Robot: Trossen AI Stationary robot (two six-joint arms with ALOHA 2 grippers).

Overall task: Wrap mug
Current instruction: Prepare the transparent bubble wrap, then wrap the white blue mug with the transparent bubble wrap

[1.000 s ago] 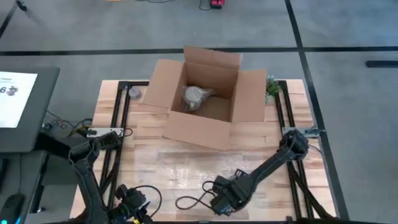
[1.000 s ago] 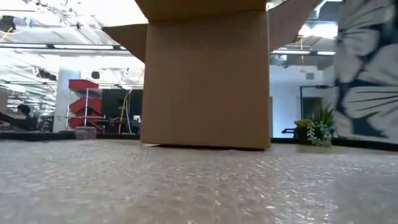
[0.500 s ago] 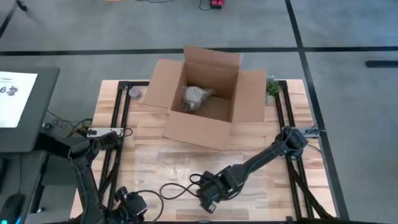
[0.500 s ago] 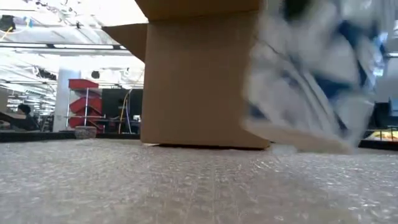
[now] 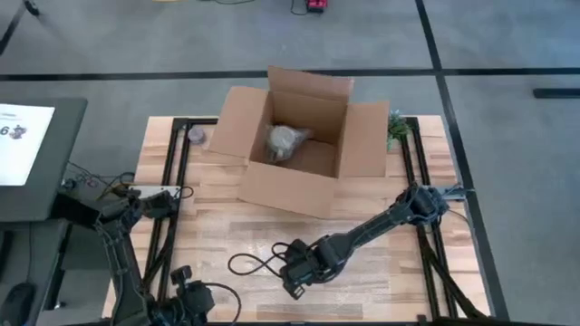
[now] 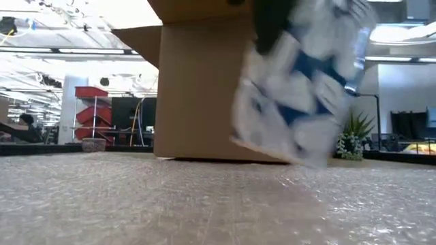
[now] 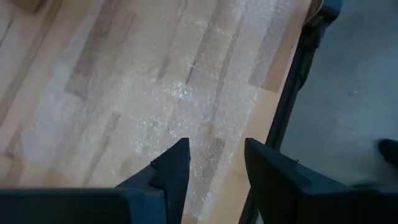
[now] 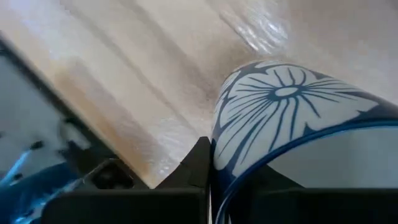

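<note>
the right gripper is clenched on the white ceramic mug with blue flower pattern, its dark fingers pinching the mug's rim; the mug hangs tilted just above the clear bubble wrap sheet spread over the near middle of the pale wooden table. beyond it, at the far middle, stands the open brown cardboard box. the left gripper waits at the near left edge, fingers spread apart and empty.
</note>
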